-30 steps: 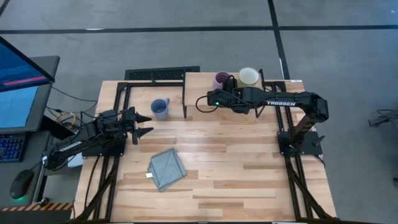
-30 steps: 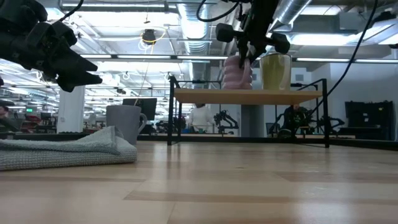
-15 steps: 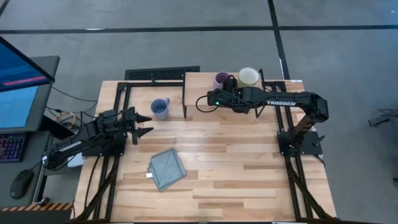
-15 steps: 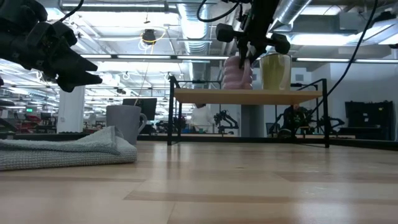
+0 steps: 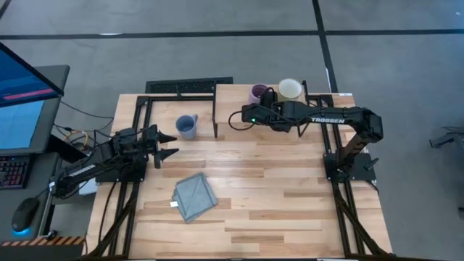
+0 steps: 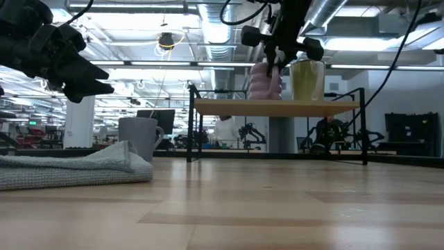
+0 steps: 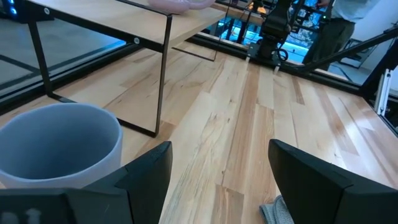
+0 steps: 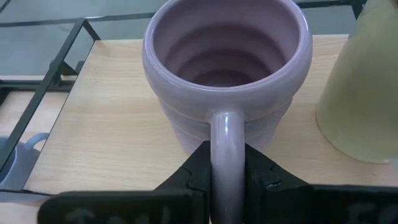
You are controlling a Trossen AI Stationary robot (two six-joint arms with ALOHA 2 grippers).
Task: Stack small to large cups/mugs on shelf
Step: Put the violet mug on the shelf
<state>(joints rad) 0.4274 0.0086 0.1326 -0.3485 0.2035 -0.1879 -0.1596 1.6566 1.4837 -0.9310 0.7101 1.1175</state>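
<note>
My right gripper (image 8: pixel 227 177) is clamped on the lavender mug's (image 8: pixel 227 68) handle, up on the shelf (image 5: pixel 239 90) just beside the cream mug (image 5: pixel 290 89); swing carelessly and I knock it. My left gripper (image 5: pixel 168 145), fingers apart, hovers near the blue mug (image 5: pixel 187 126) on the counter (image 5: pixel 275 196). Only the wrist view shows the pinch; the high view shows the spacing.
</note>
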